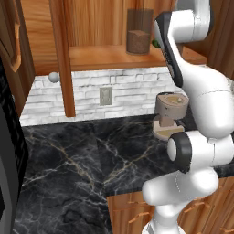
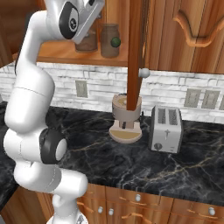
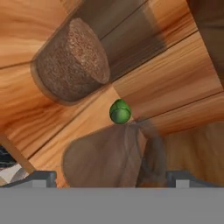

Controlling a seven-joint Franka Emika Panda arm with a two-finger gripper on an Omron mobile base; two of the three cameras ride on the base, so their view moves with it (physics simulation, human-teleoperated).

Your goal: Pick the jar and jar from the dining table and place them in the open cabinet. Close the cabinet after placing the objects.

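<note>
Backing out carelessly, a jar (image 3: 72, 61) could get knocked off the cabinet shelf (image 1: 100, 57) by the wide-open, empty gripper (image 3: 109, 177).

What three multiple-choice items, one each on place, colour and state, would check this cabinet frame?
1. Where do the two brown translucent jars stand?
A. on the wooden cabinet shelf
B. on the black marble counter
C. on the silver toaster

2. What colour is the small ball between the jars?
A. red
B. green
C. white

3. How is the dark two-finger gripper?
A. shut on a jar
B. open, gripping nothing
C. shut on the cabinet knob

Key: 1 A, both base views show them on the shelf; 2 B, the hand view shows it green; 3 B, the fingertips stand wide apart with a jar just ahead.
</note>
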